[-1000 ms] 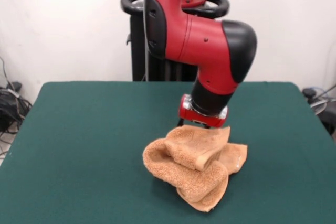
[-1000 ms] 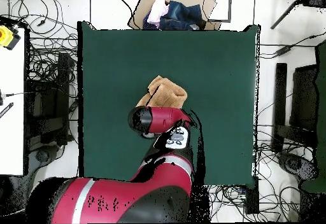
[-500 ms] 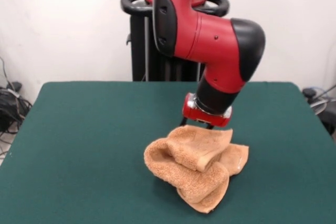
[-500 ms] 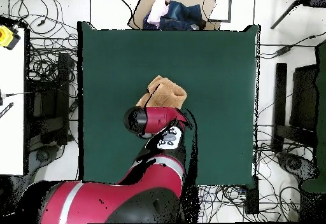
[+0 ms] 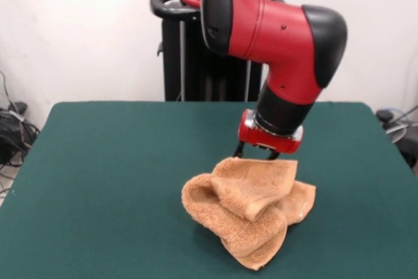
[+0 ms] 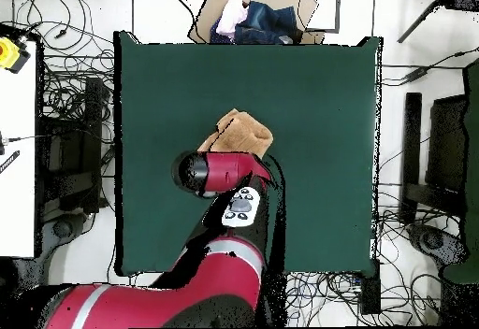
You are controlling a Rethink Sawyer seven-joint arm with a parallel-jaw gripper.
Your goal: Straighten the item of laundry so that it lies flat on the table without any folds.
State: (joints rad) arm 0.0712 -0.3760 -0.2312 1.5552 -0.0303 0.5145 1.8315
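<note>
While my gripper (image 5: 256, 154) hangs at the towel's far upper edge, only two dark finger stubs show below the red wrist plate in the front view, and I cannot tell whether they pinch the cloth or merely touch it. In the overhead view my own arm covers the gripper entirely.

The towel (image 5: 248, 208) sits bunched in a heap, not flat: one flap stands raised right under my wrist, a thick roll curls round the side toward the picture's left, and a lower lobe sags toward the near table edge. A hemmed corner pokes out at the picture's right (image 5: 305, 202). From above, the uncovered part of the towel (image 6: 241, 131) lies just beyond my forearm, somewhat left of the table's middle.

The table (image 5: 104, 181) spreads open green cloth on every side of the heap; the widest bare stretches are to the picture's left in the front view and toward the far edge by my pedestal. The near edge is closest to the heap's lowest lobe.

Beyond the table's far side in the overhead view sits a cardboard box of clothes (image 6: 257, 19).
</note>
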